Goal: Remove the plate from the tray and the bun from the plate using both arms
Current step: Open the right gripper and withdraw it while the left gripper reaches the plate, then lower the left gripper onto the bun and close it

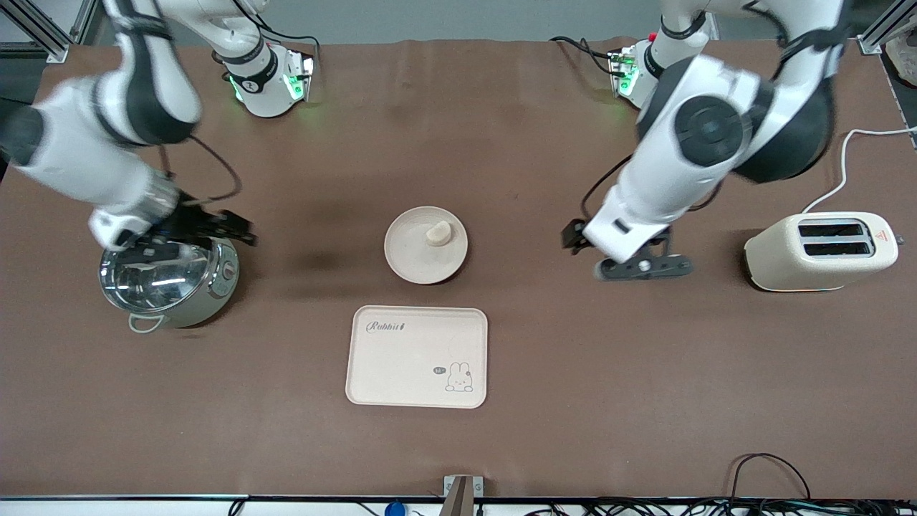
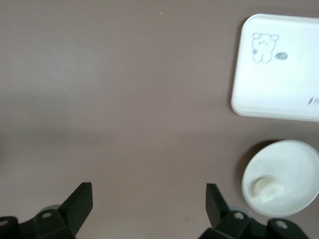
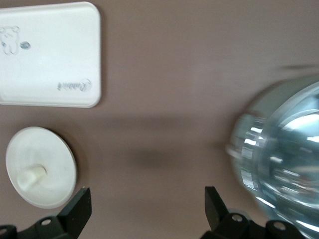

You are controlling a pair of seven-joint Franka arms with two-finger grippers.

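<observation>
The round cream plate [image 1: 415, 251] lies at the middle of the table with the small pale bun [image 1: 438, 233] on it. The left wrist view shows the same plate [image 2: 296, 167] and bun [image 2: 266, 188], and so does the right wrist view: plate [image 3: 50, 152], bun [image 3: 31, 175]. My left gripper [image 1: 645, 267] hangs open and empty over bare table between the plate and the toaster; its fingers [image 2: 79, 204] stand wide apart. My right gripper [image 1: 218, 228] is open and empty [image 3: 147, 204] over the rim of the steel pot, well away from the plate.
A rectangular cream tray [image 1: 418, 356] with a rabbit drawing lies nearer to the front camera than the plate. A steel pot [image 1: 168, 281] stands toward the right arm's end of the table. A cream toaster [image 1: 820, 251] stands toward the left arm's end, its white cable trailing off.
</observation>
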